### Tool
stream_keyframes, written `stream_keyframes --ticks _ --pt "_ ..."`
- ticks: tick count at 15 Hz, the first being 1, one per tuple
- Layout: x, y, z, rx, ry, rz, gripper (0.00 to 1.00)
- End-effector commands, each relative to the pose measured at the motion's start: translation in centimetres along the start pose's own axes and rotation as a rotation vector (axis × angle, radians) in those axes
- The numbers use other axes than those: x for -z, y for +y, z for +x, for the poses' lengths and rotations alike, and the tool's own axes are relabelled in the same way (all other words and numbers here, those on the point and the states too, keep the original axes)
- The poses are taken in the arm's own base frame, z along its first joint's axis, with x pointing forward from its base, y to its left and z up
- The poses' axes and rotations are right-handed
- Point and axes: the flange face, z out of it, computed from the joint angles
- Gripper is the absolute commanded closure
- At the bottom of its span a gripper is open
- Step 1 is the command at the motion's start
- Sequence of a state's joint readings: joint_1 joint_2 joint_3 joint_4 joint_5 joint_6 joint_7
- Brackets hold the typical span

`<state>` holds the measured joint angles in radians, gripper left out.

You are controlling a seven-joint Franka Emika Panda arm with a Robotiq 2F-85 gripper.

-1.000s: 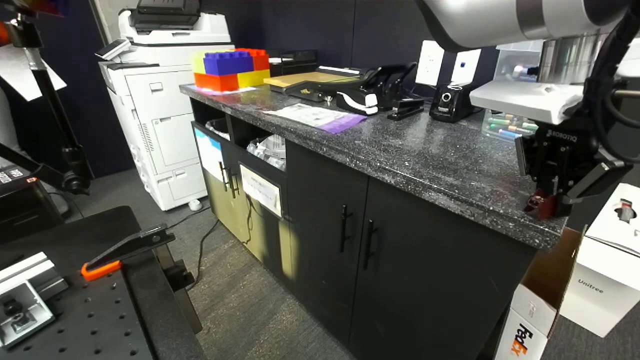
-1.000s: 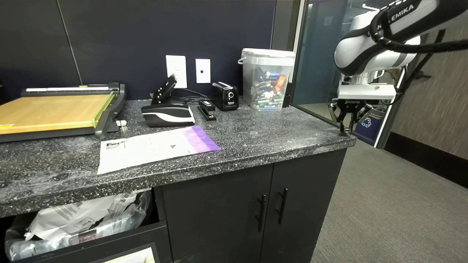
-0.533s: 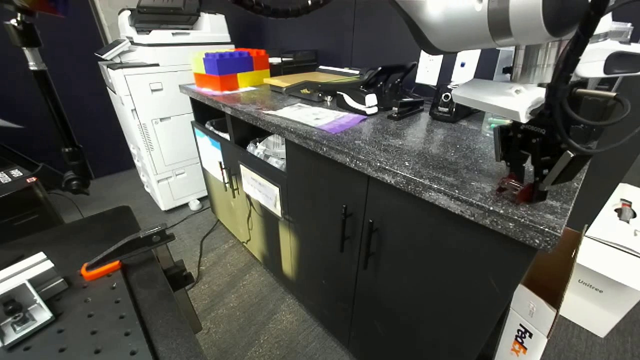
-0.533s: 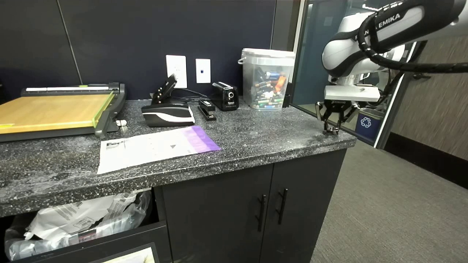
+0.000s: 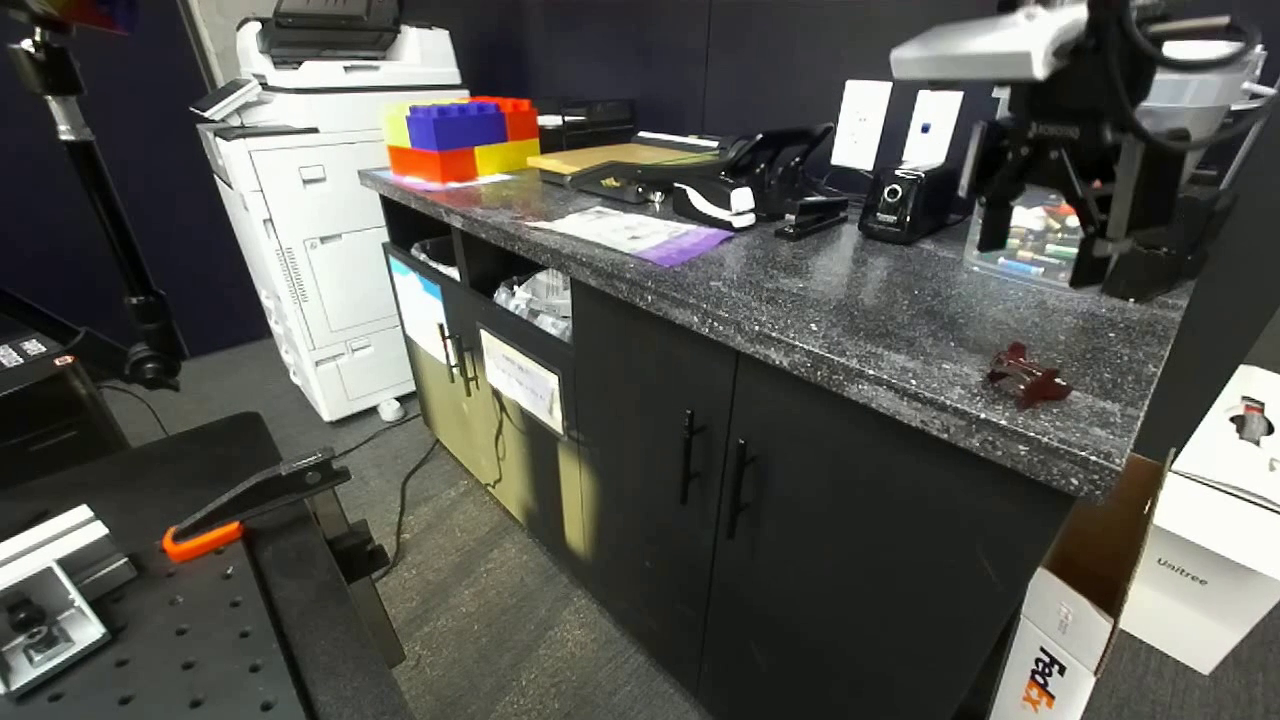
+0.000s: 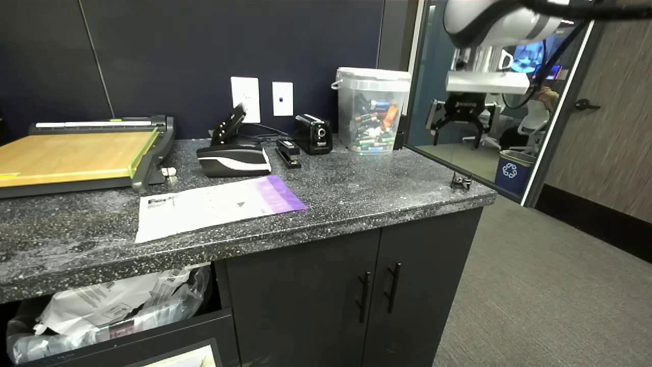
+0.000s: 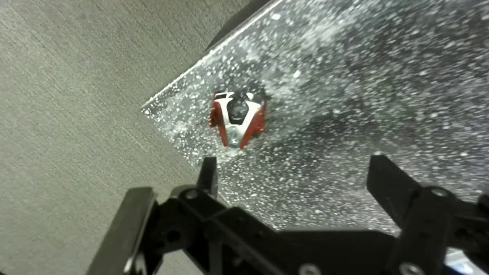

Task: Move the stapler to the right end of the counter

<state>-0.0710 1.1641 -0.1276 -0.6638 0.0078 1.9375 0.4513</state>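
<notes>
The stapler (image 5: pixel 1043 388), a tiny dark red piece with a silver metal middle, rests on the dark speckled counter (image 5: pixel 860 310) close to its right end. In an exterior view the stapler (image 6: pixel 461 182) appears just inside the front corner. My gripper (image 5: pixel 1038 262) hangs above the worktop, clear of it, its fingers spread wide with nothing between them; in an exterior view the gripper (image 6: pixel 457 145) is directly over the stapler's spot. From the wrist, the stapler (image 7: pixel 235 131) lies ahead of the left fingertip, apart from the gripper (image 7: pixel 292 159).
Behind stands a clear bin of batteries (image 6: pixel 374 114), beside a black pencil sharpener (image 6: pixel 317 135) and a slim black desk tool (image 6: pixel 289 153). A printed sheet (image 6: pixel 219 206) and a paper cutter (image 6: pixel 76 153) lie farther left. A FedEx box (image 5: pixel 1045 650) sits below the counter's right end.
The gripper, earlier shut on the stapler at the corner, carried it slightly inward to the left. Since then it has opened, let the stapler go on the counter and risen above it.
</notes>
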Motion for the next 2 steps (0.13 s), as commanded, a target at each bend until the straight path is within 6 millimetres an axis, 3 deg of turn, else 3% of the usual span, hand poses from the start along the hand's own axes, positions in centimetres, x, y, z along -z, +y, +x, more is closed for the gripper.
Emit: stream_keyframes --ticks 1,2 --pt "2.0 -0.9 -0.5 0.009 -0.020 0.008 0.00" --pt "3.5 -1.5 -0.9 0.018 -0.031 0.012 0.00"
